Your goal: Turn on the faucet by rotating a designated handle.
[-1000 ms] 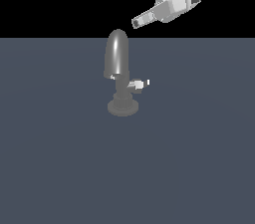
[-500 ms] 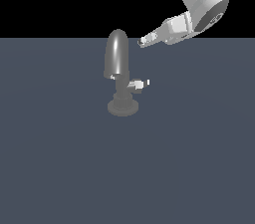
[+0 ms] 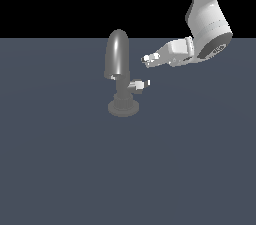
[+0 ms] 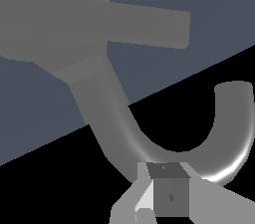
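Note:
The grey faucet (image 3: 118, 59) stands on its round disc base in the middle of the exterior view. Its small handle (image 3: 137, 85) sticks out from the stem toward the exterior view's right and ends in a white tip. My gripper (image 3: 148, 59) hangs just above and slightly right of that tip, not touching it, with its fingertips close together and nothing between them. In the wrist view the curved spout (image 4: 119, 123) and the handle bar (image 4: 149, 24) fill the picture, and the gripper (image 4: 167, 203) shows at the edge.
The faucet stands on a flat dark blue-grey floor (image 3: 65, 169). The white arm (image 3: 210, 24) reaches in from the exterior view's upper right.
The gripper has come down steadily from beside the spout's top to a spot just over the handle's tip, drifting slightly to the exterior view's right. The faucet and handle have not moved.

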Controlling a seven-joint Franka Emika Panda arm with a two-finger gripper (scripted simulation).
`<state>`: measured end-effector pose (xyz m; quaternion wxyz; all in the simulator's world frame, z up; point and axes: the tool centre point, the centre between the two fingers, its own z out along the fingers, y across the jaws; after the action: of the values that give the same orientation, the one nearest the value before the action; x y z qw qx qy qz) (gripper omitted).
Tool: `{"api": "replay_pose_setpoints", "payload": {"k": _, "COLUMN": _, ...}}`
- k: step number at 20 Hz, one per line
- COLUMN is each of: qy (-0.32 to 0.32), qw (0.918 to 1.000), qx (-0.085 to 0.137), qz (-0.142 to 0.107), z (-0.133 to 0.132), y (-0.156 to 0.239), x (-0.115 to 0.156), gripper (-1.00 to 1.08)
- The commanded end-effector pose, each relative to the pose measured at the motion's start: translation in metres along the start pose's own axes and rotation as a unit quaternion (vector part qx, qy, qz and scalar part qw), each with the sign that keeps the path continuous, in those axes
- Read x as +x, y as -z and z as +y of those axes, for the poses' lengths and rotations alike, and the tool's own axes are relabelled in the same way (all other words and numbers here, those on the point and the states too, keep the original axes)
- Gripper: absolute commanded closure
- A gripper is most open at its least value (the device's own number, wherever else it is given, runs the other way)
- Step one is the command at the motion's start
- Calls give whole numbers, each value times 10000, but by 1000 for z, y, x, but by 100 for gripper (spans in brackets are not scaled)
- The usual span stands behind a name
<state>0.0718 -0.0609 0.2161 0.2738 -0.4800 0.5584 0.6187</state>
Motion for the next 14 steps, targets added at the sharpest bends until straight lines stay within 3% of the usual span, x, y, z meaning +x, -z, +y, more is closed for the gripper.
{"api": "replay_pose_setpoints", "payload": {"k": 1, "qy": -201, "qw": 9995, "qx": 102, "qz": -224, "z": -4, "y": 0, "x": 14, "gripper": 108}}
{"api": "replay_pose_setpoints", "payload": {"k": 7, "qy": -484, "qw": 9970, "qx": 248, "qz": -544, "z": -9, "y": -1, "x": 34, "gripper": 108}}
{"api": "replay_pose_setpoints", "payload": {"k": 14, "qy": -562, "qw": 9960, "qx": 289, "qz": -637, "z": -11, "y": -1, "x": 40, "gripper": 108}}
